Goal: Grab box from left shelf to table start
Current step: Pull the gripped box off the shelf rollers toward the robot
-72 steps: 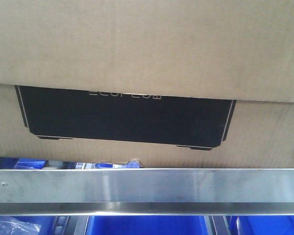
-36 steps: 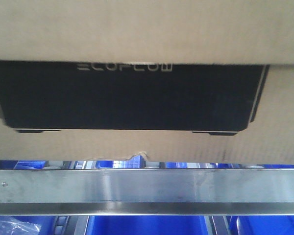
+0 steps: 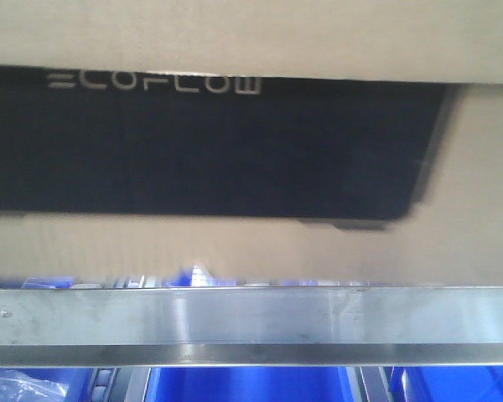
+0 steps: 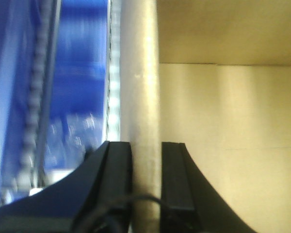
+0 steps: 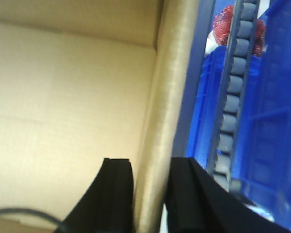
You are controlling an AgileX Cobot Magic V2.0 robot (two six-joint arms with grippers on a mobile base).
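Box (image 3: 201,151) gripped by two walls, just above the left shelf (image 3: 251,322) rail
The left hand (image 4: 145,167) and the right hand (image 5: 151,170) are each nearly closed, black fingers pressed on either face of an upright cardboard wall of the box.

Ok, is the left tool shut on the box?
Shut on it: the box wall fills the gap between the left tool's black fingers.
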